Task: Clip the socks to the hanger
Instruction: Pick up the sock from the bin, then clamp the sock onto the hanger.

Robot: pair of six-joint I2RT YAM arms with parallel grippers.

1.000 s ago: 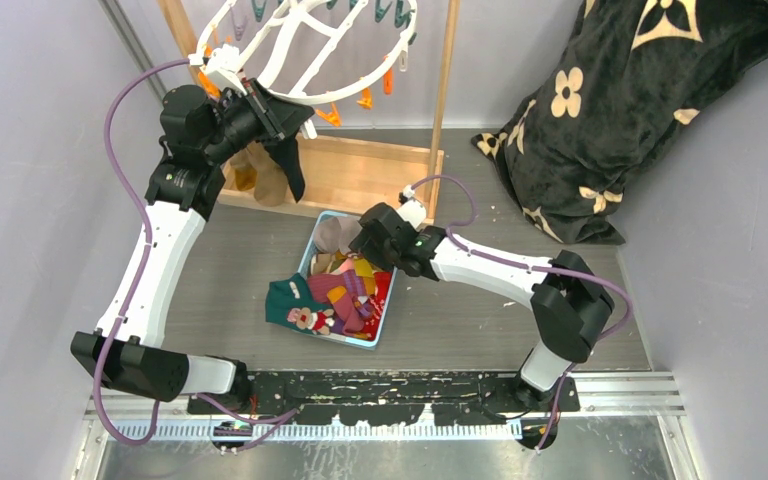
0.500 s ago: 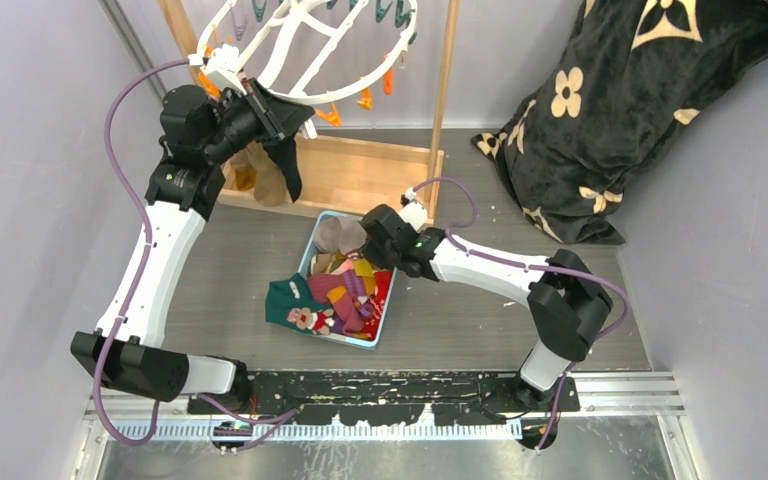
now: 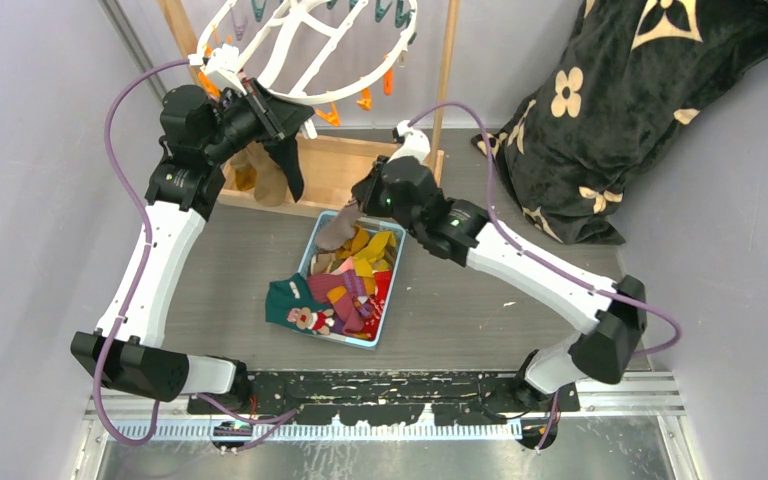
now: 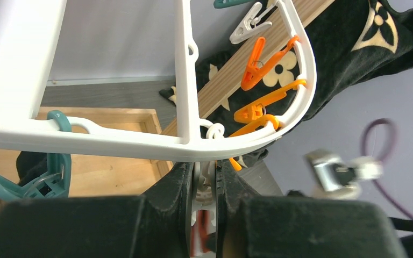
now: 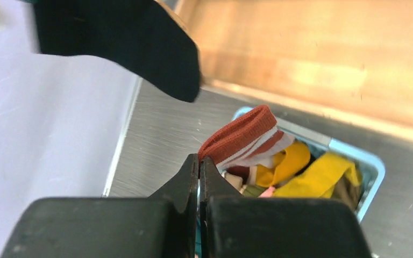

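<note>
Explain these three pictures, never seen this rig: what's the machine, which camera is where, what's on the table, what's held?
Two robot arms sit at a table's near edge. One picture looks down from above; two come from wrist cameras. On the table: a light-blue bin of mixed socks, a black flower-patterned blanket, a wooden stand carrying a white plastic oval hanger with clips. The left gripper is shut under the hanger's rim; what it pinches is unclear. The right gripper is shut on a rust-red, white-striped sock above the bin.
</note>
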